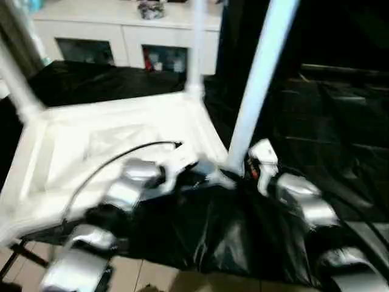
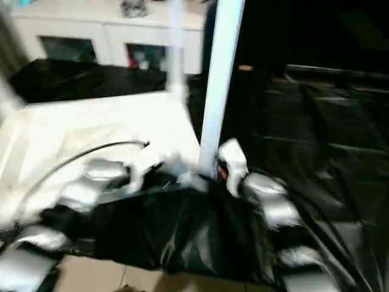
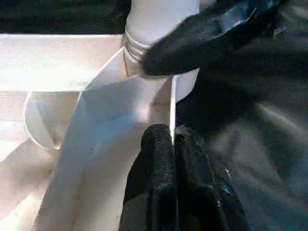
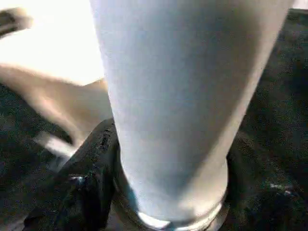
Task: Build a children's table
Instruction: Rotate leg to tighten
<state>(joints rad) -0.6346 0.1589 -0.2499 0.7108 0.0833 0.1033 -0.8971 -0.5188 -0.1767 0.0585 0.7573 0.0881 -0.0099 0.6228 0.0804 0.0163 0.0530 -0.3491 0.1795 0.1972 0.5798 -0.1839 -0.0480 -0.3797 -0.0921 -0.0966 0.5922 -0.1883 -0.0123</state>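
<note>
silver forearms (image 1: 130,185), black cable (image 1: 115,159), black jaws

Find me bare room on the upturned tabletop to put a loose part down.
The middle of the tabletop is bare between the far leg and far-left leg. The near corner is crowded: left hand pinches the rim, right hand grips the near leg.

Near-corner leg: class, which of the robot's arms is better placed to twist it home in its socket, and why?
The right. The right gripper wraps the base of the leg, while the left gripper pinches the tabletop rim beside the socket, steadying it.
</note>
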